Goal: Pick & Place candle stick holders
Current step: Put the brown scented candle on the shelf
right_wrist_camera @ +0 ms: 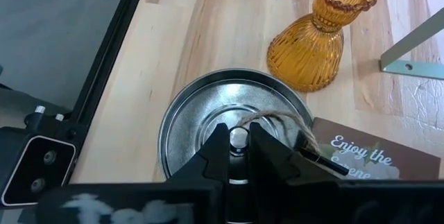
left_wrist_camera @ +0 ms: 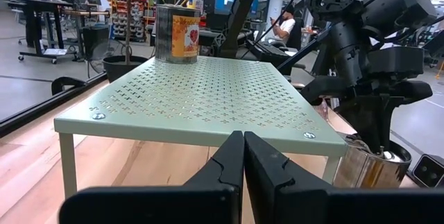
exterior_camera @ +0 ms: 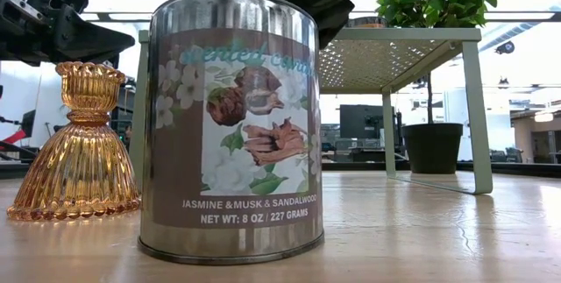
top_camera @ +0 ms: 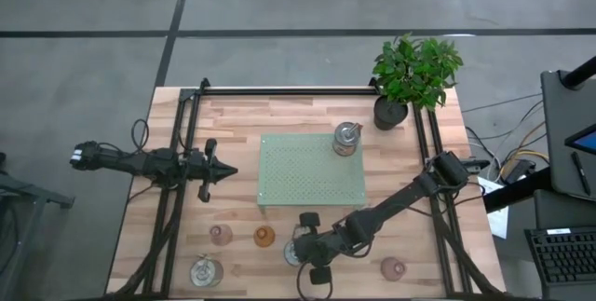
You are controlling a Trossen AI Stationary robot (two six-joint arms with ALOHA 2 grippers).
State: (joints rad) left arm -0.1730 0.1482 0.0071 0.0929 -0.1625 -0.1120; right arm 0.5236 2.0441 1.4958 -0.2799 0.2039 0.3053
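A silvery candle tin (exterior_camera: 232, 125) with a flower label stands on the table in front of the green tray (top_camera: 312, 172). My right gripper (right_wrist_camera: 238, 132) is above it, shut on its lid knob. An amber holder (right_wrist_camera: 320, 33) stands upright beside the tin. A pale pink holder (top_camera: 221, 235) and a silvery lidded tin (top_camera: 206, 271) stand at the near left. Another pink holder (top_camera: 392, 268) stands at the near right. A third silvery tin (top_camera: 346, 139) stands on the tray's far right. My left gripper (top_camera: 223, 171) is shut and empty, left of the tray. My right gripper pinches the small knob (right_wrist_camera: 238, 139) at the middle of the tin's lid between its two fingers. The fingers come from above, pointing down. The tin stands upright with its base (exterior_camera: 230, 252) on the table.
A potted green plant (top_camera: 414, 73) stands at the far right corner. The tray stands on thin legs (exterior_camera: 478, 116) with free room beneath it. A twine with a brown tag (right_wrist_camera: 361, 158) lies on the tin. Black frame rails (top_camera: 177, 189) run along both table sides.
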